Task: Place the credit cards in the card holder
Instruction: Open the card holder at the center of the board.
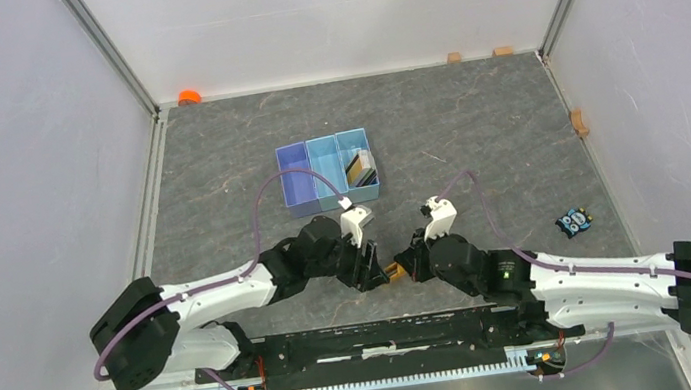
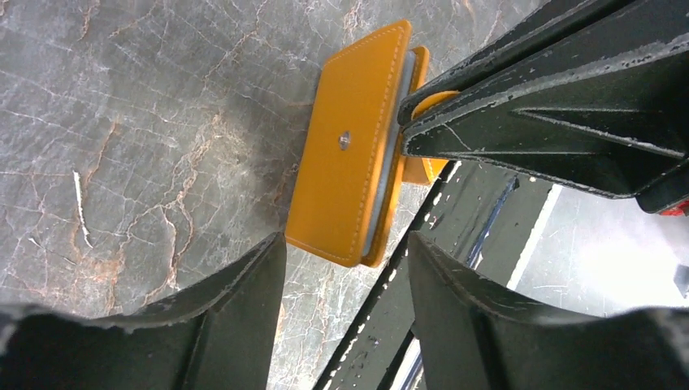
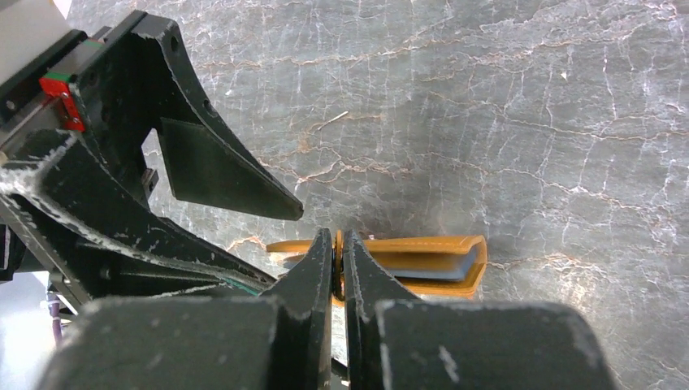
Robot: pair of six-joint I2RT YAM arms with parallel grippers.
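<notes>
The orange-tan card holder [image 1: 394,272] is between my two grippers near the table's front edge. It is nearly folded shut, with a grey-blue lining showing at its edge [image 3: 431,256] and a snap stud on its outer face [image 2: 349,146]. My right gripper [image 3: 339,240] is shut on its clasp tab, also seen from above [image 1: 410,269]. My left gripper [image 2: 345,244] is open and empty, its jaws on either side of the holder's near corner without touching it. The credit cards [image 1: 358,165] stand in the right compartment of a blue tray.
The blue three-compartment tray [image 1: 299,176] sits mid-table behind the grippers. A small black-and-blue gadget [image 1: 575,221] lies at the right. Small wooden blocks [image 1: 579,121] lie by the right wall and back edge. An orange object [image 1: 188,97] is at the back left corner.
</notes>
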